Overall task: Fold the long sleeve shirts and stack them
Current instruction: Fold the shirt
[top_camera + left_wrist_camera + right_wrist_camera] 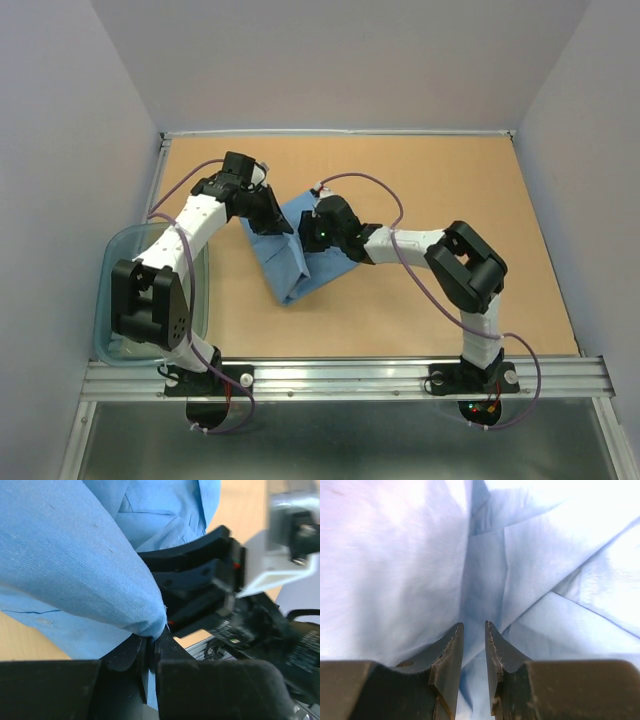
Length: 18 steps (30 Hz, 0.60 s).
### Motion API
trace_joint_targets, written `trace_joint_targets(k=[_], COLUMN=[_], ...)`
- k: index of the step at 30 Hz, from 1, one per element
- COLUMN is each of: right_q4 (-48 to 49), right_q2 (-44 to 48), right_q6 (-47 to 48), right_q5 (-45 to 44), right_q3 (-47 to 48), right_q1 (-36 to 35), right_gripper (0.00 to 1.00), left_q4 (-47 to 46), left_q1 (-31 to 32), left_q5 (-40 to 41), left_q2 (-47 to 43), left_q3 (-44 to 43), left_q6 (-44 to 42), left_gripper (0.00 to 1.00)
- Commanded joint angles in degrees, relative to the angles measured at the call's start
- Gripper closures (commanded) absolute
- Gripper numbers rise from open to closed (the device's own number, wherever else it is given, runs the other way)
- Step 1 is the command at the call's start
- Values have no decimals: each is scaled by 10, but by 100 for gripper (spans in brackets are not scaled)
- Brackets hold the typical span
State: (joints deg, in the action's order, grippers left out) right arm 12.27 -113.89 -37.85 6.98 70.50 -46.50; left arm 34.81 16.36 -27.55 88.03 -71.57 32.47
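Your light blue shirt [300, 265] lies left of the table's centre, its long axis running from the far edge toward the near edge. At its far end, the left gripper [151, 642] pinches cloth, so the free length trails toward the near edge.

- Left arm [185, 235] reaches forward, wrist turned to the right.
- Left claw [151, 646]: fingers almost touching, pinching a fold of the shirt [75, 570].
- Right arm [425, 240]: elbow bent out at right, forearm stretched leftward.
- Right claw [474, 630]: fingers a narrow gap apart, nothing nipped between.
- The two claws sit near each other.
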Motion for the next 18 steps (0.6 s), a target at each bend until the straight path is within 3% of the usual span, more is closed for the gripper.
trace_joint_targets(k=[1,10,18], right_q4=[-13,-31,-32], right_q2=[59,150,148], right_q6=[23,-6,-38], right_q5=[-40,-34,-29], right_q3=[-39,-160,-229], right_q1=[35,135,139], right_gripper=[70,70,72], left_q4=[-23,-18,-9], left_q1=[11,36,66], left_q5=[-10,-9,0], left_q2=[13,78,121], left_q3=[-40,-73,-133], left_q6=[-3,-11,-6], left_gripper=[100,100,100])
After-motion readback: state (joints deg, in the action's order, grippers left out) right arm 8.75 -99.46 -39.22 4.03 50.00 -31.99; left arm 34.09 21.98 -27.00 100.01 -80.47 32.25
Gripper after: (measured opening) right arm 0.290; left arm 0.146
